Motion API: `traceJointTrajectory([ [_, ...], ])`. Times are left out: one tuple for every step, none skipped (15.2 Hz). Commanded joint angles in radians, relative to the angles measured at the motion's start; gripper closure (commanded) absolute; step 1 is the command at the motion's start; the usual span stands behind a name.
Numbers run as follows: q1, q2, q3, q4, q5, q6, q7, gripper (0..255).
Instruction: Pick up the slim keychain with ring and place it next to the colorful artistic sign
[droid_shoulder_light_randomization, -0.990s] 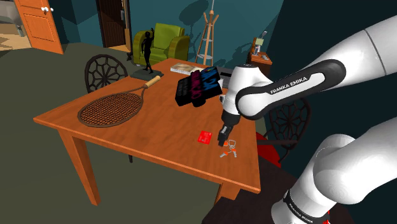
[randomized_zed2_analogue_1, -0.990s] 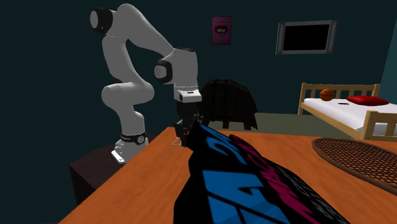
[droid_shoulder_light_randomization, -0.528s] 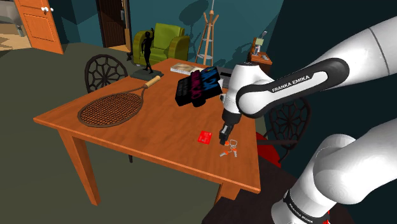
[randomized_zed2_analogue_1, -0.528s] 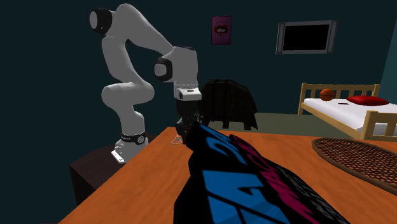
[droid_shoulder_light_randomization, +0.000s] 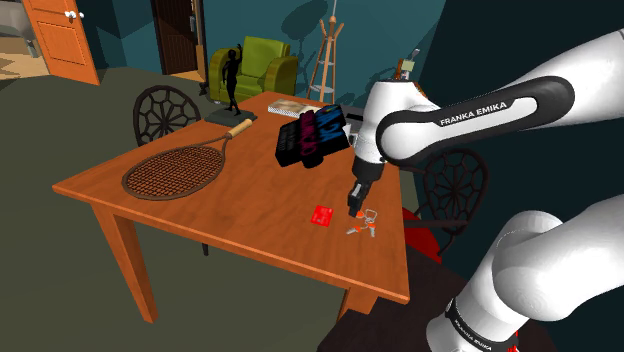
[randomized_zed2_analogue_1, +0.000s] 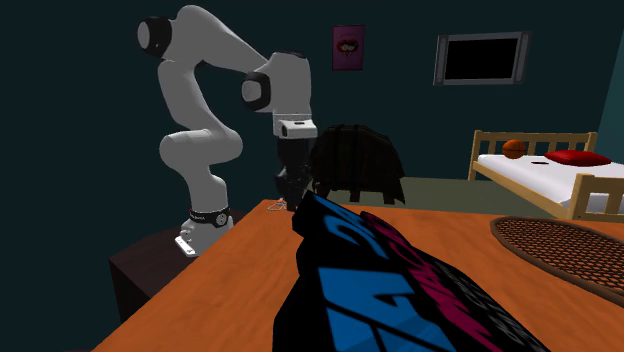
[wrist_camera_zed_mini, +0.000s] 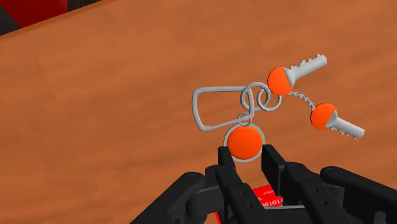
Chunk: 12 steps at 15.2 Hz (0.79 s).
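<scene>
Black gripper (wrist_camera_zed_mini: 247, 158) clamps the keychain (wrist_camera_zed_mini: 245, 141) by its orange disc; ring and keys extend beyond fingertips, apparently just clear of the table (wrist_camera_zed_mini: 95, 95).

The arm (droid_shoulder_light_randomization: 560, 255) is built from rounded white link shells separated by dark grey joint bands. The forearm band is marked FRANKA EMIKA (droid_shoulder_light_randomization: 478, 112) in white capitals, and a smaller white marking is carried on the black ring (randomized_zed2_analogue_1: 205, 214) above the base. The gripper (wrist_camera_zed_mini: 247, 159) is finished entirely in black, and its fingers (wrist_camera_zed_mini: 228, 172) are formed from ribbed, blocky segments.
</scene>
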Motion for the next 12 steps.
traceJointTrajectory([
  [0.0,-0.019,0.0,0.016,0.0,-0.036,0.001,255],
  [0.0,-0.027,-0.001,0.025,0.0,-0.052,0.001,255],
  [0.0,-0.033,-0.001,0.035,-0.001,-0.069,0.001,255],
  [0.0,-0.04,-0.001,0.044,-0.001,-0.085,0.001,255],
  [0.0,-0.046,-0.002,0.054,-0.001,-0.101,0.001,255],
  [0.0,-0.052,-0.002,0.064,-0.001,-0.116,0.001,255],
  [0.0,-0.058,-0.002,0.074,-0.002,-0.132,0.001,255],
  [0.0,-0.063,-0.003,0.084,-0.002,-0.147,0.001,255],
  [0.0,-0.068,-0.003,0.094,-0.002,-0.163,0.001,255],
  [0.0,-0.072,-0.003,0.105,-0.003,-0.178,0.002,255],
  [0.0,-0.077,-0.004,0.116,-0.003,-0.193,0.002,255],
  [0.0,-0.081,-0.004,0.127,-0.003,-0.208,0.002,255],
])
